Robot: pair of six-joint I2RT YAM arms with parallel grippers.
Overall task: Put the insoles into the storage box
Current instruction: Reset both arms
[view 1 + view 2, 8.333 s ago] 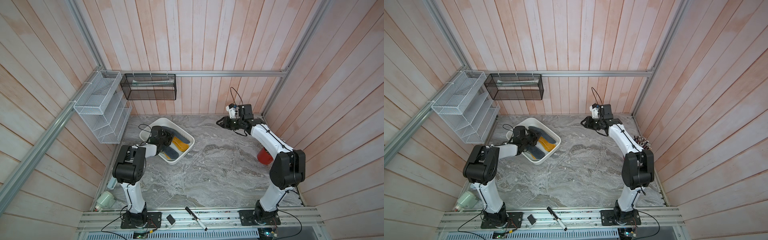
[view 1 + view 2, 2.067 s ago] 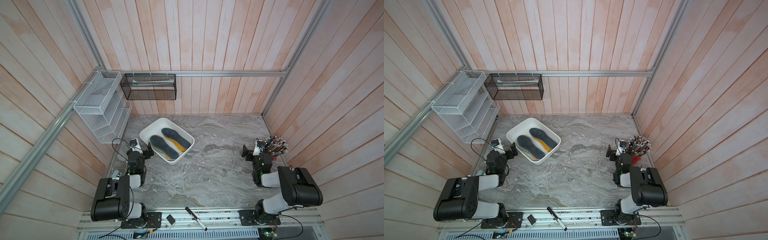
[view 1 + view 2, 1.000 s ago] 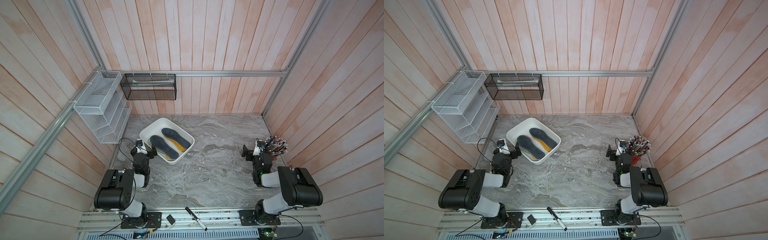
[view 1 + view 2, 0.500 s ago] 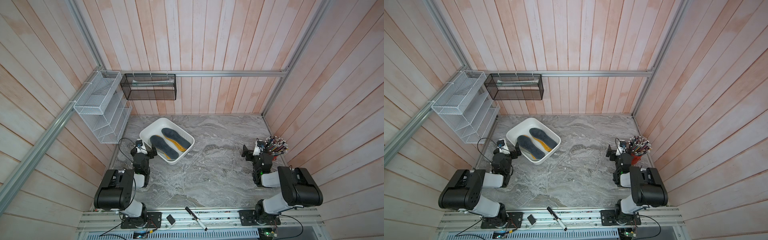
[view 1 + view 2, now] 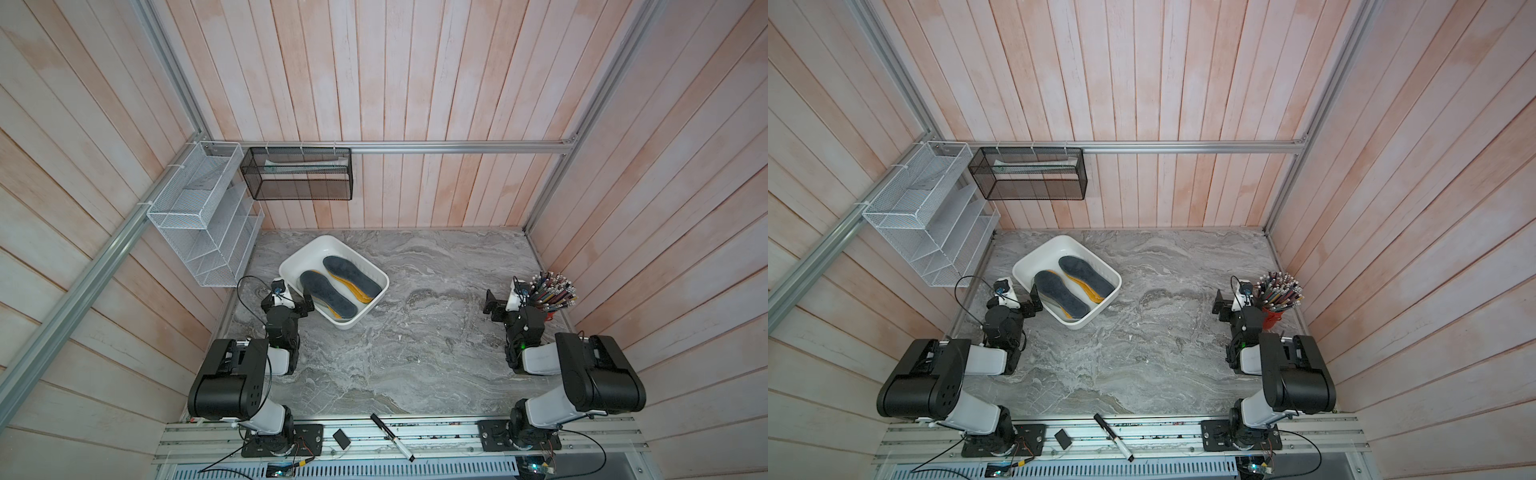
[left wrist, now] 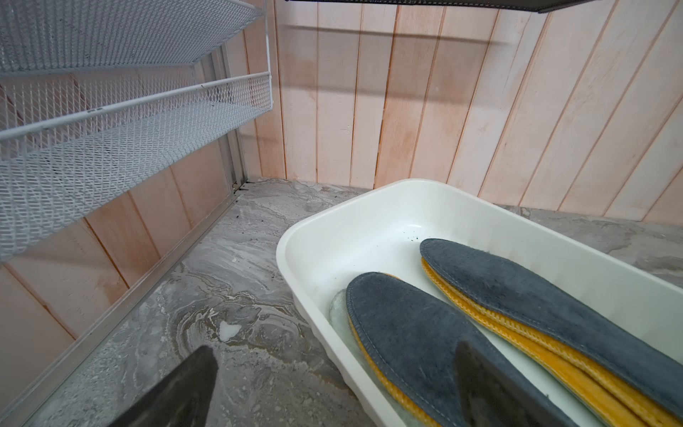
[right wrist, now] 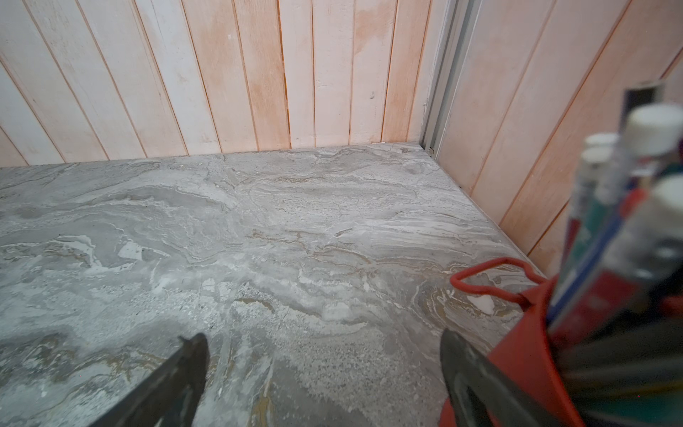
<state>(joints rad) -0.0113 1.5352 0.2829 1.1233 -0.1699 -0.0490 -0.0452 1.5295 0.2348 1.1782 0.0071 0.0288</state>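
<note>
The white storage box (image 5: pixel 360 258) (image 5: pixel 1094 259) stands at the back left of the marble table. Inside lie the insoles: two dark grey ones (image 5: pixel 328 293) (image 5: pixel 351 274) on top, with orange-yellow ones (image 5: pixel 358 293) under them. The left wrist view shows the box rim (image 6: pixel 369 207), the nearer grey insole (image 6: pixel 414 332), orange edges (image 6: pixel 517 332) and a pale translucent insole (image 6: pixel 338 310) at the bottom. My left gripper (image 5: pixel 289 303) (image 6: pixel 332 358) is open and empty beside the box's near left corner. Far to the right, my right gripper (image 5: pixel 505 305) (image 7: pixel 321 342) is open over bare table.
A red cup of pens (image 5: pixel 552 291) (image 7: pixel 525 351) stands right beside my right gripper. A white wire rack (image 5: pixel 208 220) and a black mesh basket (image 5: pixel 297 174) hang on the walls. A marker (image 5: pixel 390 432) lies on the front rail.
Both arms have drawn back from their earlier outstretched reach, the left out of the box, and now sit folded low. Over the last second nothing has moved.
</note>
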